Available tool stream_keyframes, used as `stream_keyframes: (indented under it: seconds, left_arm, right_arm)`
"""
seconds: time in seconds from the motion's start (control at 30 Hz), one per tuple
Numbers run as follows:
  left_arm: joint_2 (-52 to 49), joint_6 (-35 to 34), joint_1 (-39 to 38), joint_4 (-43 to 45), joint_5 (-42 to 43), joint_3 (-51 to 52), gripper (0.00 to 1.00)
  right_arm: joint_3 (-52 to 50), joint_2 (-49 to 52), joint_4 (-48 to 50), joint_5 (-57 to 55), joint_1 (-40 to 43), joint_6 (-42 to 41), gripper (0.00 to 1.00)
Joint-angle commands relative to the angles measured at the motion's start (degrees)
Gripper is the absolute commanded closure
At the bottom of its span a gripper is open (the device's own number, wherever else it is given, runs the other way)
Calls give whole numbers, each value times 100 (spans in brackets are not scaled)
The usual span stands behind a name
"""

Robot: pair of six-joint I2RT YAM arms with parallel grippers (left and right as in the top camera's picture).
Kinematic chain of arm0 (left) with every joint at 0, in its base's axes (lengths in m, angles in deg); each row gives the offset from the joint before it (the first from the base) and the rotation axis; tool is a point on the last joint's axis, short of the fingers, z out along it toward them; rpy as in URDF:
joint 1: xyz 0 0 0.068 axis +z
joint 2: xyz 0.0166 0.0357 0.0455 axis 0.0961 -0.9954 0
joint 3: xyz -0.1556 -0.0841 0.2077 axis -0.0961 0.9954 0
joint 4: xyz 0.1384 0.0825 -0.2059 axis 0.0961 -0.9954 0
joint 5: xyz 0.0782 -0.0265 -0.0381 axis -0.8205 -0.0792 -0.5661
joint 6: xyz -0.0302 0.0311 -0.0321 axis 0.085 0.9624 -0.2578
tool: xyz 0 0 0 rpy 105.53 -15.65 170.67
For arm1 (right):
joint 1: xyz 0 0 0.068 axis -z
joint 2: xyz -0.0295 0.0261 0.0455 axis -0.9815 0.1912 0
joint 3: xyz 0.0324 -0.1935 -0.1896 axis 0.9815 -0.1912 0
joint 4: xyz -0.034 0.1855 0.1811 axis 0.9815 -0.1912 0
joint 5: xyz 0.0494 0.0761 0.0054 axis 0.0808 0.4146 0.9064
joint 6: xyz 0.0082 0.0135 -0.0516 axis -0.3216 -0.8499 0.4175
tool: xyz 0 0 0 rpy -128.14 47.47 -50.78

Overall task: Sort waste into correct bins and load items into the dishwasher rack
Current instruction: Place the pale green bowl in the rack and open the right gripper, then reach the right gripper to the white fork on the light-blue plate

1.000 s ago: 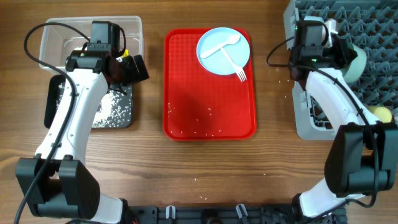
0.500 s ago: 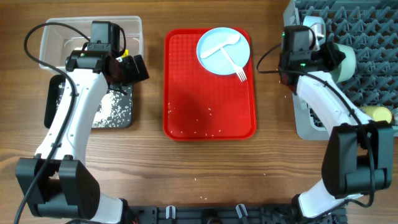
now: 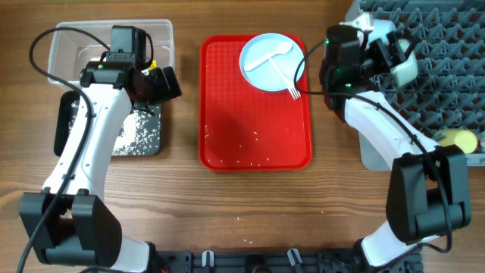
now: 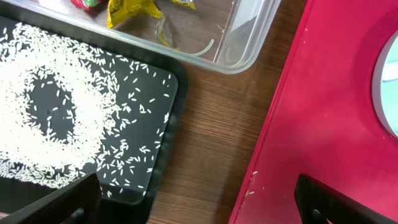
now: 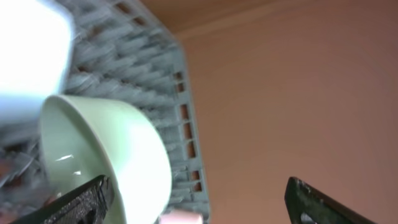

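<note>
My right gripper (image 3: 392, 58) hangs at the left edge of the grey dishwasher rack (image 3: 443, 42), jaws wide open. In its wrist view a pale bowl (image 5: 106, 155) leans in the rack (image 5: 134, 84), beside the left finger (image 5: 81, 200) of the right gripper (image 5: 202, 205); nothing is held. The pale blue plate (image 3: 271, 62) lies on the red tray (image 3: 254, 121) with a white spoon (image 3: 270, 56) and fork (image 3: 287, 80) on it. My left gripper (image 3: 164, 83) is open over the wood between the black bin (image 4: 168, 124) and the tray (image 4: 323, 112), its jaws (image 4: 199, 208) empty.
The clear bin (image 3: 114, 42) holds yellow (image 4: 130, 9) and red (image 4: 87, 3) wrappers. White grains (image 4: 62, 106) cover the black bin (image 3: 114, 133), and a few lie on the tray. A yellow cup (image 3: 458, 139) sits in the rack's front part.
My right gripper has gone from shut to open and let go of the bowl in the rack. That arm has swung left toward the tray. The left arm has not moved.
</note>
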Motion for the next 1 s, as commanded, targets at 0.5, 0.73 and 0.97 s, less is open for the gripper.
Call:
stream_keyframes:
  seconds: [0.5, 0.73, 0.97]
  left_arm:
    - [-52, -70, 31, 0, -11, -4, 0]
    - [-52, -70, 31, 0, -11, -4, 0]
    - [-52, -70, 31, 0, -11, -4, 0]
  right_arm:
    - [37, 61, 1891, -754, -282, 1388, 0]
    - [37, 61, 817, 203, -1145, -415, 0]
    - [138, 55, -1775, 3021, -2120, -3569, 8]
